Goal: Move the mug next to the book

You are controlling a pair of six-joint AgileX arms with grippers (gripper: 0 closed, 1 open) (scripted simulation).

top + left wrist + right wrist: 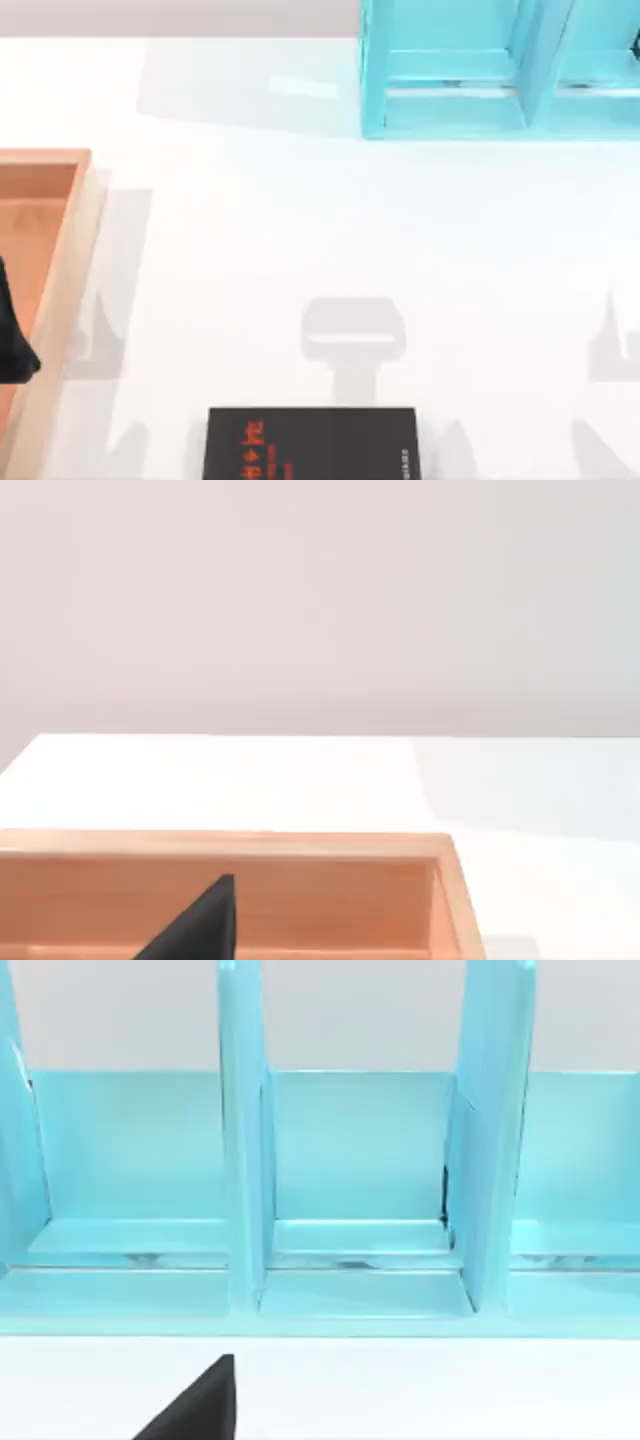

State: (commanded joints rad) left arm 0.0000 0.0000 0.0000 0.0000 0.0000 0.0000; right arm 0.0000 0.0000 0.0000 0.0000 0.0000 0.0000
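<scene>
We find the book (312, 443) at the top view's bottom centre, long axis left-right. We see no mug, so its bearing stays unknown. Whether either gripper's jaws are open, we cannot tell.

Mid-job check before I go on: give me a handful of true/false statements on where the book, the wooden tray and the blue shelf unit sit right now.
1. The book lies at the near edge of the table, around the middle of the top view. True.
2. The wooden tray sits at the table's right side. False: it is at the left side.
3. The blue shelf unit stands at the far edge, towards the right. True.
4. The book rests inside the tray. False: it lies on the bare table, apart from the tray.
5. The shelf unit has upright dividers forming compartments. True.
6. The book's cover is white with blue lettering. False: it is black with red-orange lettering.
</scene>
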